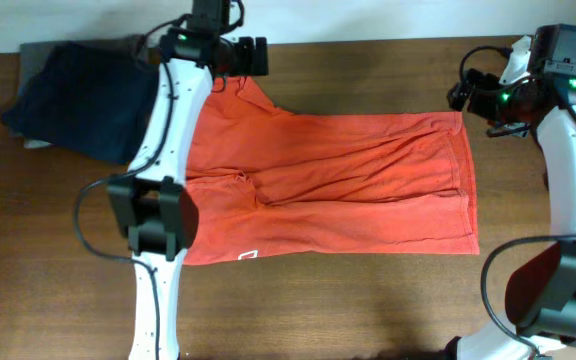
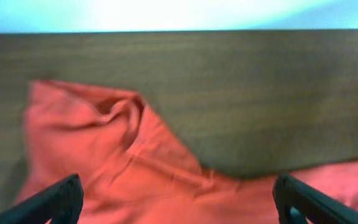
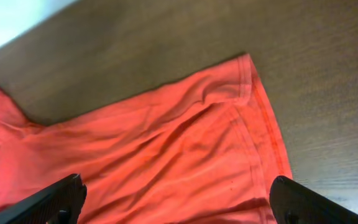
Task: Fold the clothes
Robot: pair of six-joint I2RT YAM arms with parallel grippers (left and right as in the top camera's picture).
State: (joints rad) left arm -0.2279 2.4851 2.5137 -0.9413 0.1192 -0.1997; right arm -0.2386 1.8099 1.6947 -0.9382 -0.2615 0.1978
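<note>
We see the red-orange T-shirt (image 1: 338, 180) lying flat across the middle of the table (image 1: 368, 310), its length running left-right, w/ a long crease along it. Hem end sits toward the table's right edge, sleeve end toward the left. A small white mark (image 1: 248, 256) shows at the shirt's near edge.

L gripper (image 1: 256, 57) is by the far edge, above the rumpled sleeve. It isn't touching the fabric. In its wrist view its fingers (image 2: 55, 202) stand spread wide, nothing btw them.

R gripper (image 1: 465, 95) hovers near the shirt's far hem corner, its fingers (image 3: 51, 199) also spread wide, holding nothing.

A dark navy garment (image 1: 78, 100) lies bunched in the table's far-left corner, over a grey one (image 1: 30, 55).
</note>
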